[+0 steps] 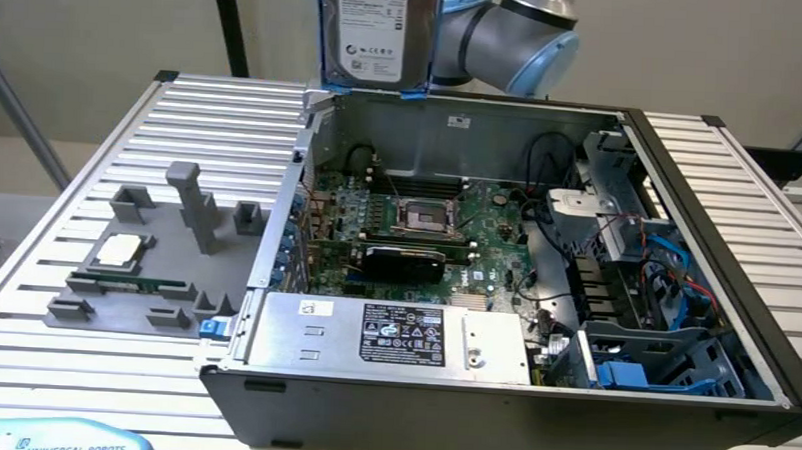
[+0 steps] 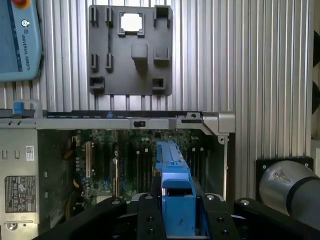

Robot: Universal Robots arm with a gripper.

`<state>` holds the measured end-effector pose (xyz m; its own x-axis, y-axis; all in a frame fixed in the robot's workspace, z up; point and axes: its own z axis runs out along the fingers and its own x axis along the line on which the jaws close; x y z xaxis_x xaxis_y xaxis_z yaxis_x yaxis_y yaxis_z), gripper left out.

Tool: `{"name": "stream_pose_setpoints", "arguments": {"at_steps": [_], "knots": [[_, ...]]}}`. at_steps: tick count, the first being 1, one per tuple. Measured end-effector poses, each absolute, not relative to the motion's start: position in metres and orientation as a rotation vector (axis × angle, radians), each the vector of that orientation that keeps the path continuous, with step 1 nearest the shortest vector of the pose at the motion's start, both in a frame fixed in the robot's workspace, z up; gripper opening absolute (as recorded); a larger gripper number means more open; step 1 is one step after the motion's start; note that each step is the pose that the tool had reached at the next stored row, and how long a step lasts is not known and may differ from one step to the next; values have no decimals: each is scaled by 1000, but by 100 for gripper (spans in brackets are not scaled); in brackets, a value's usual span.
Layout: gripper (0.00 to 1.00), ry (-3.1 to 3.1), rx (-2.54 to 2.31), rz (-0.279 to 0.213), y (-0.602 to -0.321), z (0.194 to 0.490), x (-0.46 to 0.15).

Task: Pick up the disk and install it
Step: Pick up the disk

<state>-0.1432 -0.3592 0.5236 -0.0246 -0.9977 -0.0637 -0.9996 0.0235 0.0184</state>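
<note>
Your pincer [image 2: 177,205] grips the disk [image 1: 375,29], high over the open case [image 1: 484,133]; pickup's done, installing isn't.

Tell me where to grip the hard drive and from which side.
Grip the hard drive at one short end, clamping its two flat faces across the thin body, coming from above. It hangs upright over the open computer case, and the gripper is shut on it this way, its blue carrier edge-on between the jaws.
</note>
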Motion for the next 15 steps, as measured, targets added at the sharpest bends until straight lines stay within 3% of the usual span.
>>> {"name": "stream_pose_setpoints", "arguments": {"at_steps": [15], "knots": [[33, 2224, -2171, 90, -382, 523, -75]]}}
